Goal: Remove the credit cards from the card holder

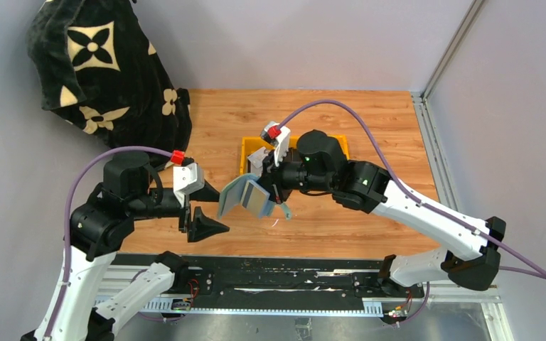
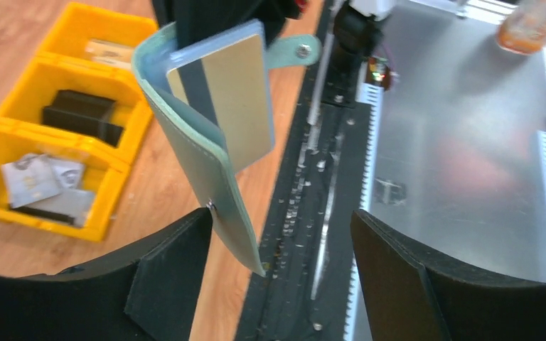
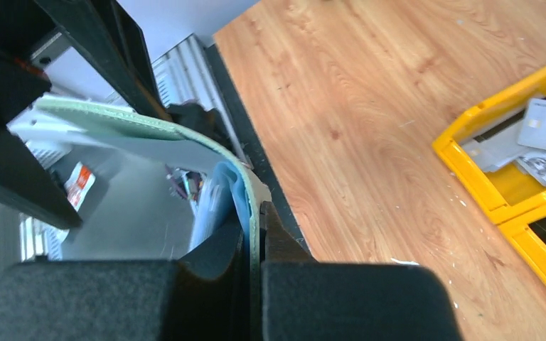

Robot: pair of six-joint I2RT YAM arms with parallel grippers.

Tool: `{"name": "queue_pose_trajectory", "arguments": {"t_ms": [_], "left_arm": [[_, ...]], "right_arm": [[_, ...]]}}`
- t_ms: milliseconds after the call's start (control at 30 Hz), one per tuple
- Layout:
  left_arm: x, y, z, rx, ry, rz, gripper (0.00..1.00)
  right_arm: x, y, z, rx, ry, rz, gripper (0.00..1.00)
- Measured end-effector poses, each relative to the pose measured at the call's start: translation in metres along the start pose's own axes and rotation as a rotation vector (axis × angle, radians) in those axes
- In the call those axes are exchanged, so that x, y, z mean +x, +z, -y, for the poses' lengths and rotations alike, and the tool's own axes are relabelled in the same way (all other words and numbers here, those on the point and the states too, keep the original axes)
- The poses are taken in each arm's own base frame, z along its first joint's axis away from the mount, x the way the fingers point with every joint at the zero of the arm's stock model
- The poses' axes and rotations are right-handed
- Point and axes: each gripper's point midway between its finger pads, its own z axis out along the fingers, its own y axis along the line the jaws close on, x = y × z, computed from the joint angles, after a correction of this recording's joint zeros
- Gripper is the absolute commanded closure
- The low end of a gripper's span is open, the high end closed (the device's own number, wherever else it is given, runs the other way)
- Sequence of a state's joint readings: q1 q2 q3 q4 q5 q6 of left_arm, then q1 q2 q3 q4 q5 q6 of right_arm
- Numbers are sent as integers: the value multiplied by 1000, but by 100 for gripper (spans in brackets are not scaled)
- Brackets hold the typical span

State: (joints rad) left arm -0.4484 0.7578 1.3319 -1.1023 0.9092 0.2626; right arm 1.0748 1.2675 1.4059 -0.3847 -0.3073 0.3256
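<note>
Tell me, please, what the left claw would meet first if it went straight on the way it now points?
Most likely the card holder, which the right claw holds up: its green flap hangs ahead of the open left claw. Nothing looks nearer, though depth is unclear.

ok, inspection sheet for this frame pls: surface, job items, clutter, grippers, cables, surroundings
Surface: wooden tabletop, small white specks.
Job's things: green card holder open, held in the air; tan card in its pocket.
Clutter: yellow bin holding loose cards and a black item.
Grippers: right gripper shut on the card holder; left gripper open, facing its free flap.
Cables: purple cables arching off both wrists.
Surroundings: black patterned fabric far left; grey walls.
</note>
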Motion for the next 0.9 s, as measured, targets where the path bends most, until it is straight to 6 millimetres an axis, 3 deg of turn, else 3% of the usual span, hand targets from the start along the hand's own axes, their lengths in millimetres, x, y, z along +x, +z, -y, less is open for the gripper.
{"name": "queue_pose_trajectory", "arguments": {"t_ms": [167,333,533,900], "left_arm": [[6,6,-32,-144,8,29,19],[7,10,-49,-210,12,48,18],[10,12,-55,-239,9,69,17],[15,14,-60,-280,6,133,22]], "right_arm": [[-7,18,5,178,40,14,100],[-8,36,9,299,46,24,100],[-11,44,13,406,23,44,100],[-19,46,1,535,-94,77,100]]}}
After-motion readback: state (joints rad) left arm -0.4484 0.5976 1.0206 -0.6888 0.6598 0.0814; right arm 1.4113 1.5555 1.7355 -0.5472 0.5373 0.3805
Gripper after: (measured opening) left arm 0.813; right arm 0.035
